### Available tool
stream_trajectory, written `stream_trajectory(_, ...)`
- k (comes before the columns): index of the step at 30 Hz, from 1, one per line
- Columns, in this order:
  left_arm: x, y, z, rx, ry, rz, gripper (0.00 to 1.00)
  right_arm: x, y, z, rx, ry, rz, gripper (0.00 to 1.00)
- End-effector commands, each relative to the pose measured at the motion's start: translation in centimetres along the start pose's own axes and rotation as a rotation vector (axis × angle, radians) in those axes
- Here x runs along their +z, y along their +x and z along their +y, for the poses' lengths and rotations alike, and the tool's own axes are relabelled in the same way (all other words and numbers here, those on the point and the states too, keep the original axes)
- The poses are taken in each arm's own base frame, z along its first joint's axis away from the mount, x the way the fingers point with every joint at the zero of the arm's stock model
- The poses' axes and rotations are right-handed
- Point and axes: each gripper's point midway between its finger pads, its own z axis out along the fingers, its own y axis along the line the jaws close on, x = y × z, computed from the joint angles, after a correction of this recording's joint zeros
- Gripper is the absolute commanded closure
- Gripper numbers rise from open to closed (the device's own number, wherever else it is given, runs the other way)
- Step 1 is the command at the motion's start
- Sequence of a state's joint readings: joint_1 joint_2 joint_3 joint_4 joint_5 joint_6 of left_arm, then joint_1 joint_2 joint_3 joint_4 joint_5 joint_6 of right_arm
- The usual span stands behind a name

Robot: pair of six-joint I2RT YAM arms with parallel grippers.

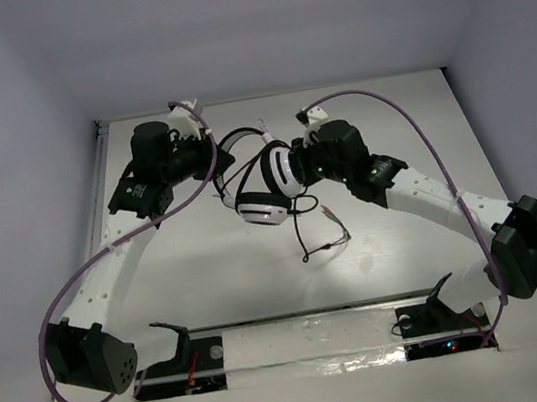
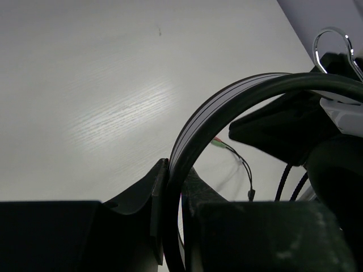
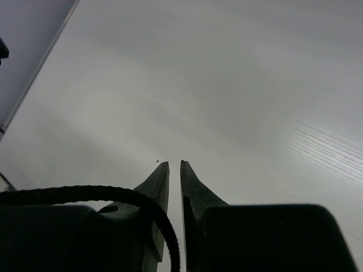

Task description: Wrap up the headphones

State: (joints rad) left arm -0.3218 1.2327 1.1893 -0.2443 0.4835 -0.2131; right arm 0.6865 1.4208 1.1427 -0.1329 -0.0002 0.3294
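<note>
White over-ear headphones [image 1: 272, 188] held aloft: left gripper [image 2: 173, 187] clamps headband; right gripper [image 3: 174, 170] nearly shut on black cable. Next: regrasp thin black cable [image 1: 305, 241], wind.

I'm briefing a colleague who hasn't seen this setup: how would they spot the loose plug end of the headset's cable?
Start at the white over-ear headphones held up between the two arms at mid-table. Just below them, a thin black cable loops down onto the white table. Its tip has tiny red and green plugs, unlike the thick purple robot cables.

headphones [image 1: 269, 189]: white, black-ringed earcups; raised mid-table; thin black cable [image 1: 306, 238] trailing
</note>
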Motion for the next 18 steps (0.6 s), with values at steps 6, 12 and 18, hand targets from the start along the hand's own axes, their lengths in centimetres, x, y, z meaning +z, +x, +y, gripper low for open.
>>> stream_trajectory(6,-4.7,-8.3,0.9,0.077,-0.224,-0.245,1.0,-2.5,-6.3,2.7,-0.013,-0.114,-0.164,0.82)
stream_trajectory(12,-5.0,-6.5,2.0,0.1,-0.285,-0.229,1.0,-3.8,-9.6,0.9,-0.054,0.014,-0.176,0.84)
stream_trajectory(18,-4.0,-3.6,2.7,0.089,-0.283,-0.163,1.0,-4.2,-11.0,0.1,-0.053,0.039,-0.19,0.84)
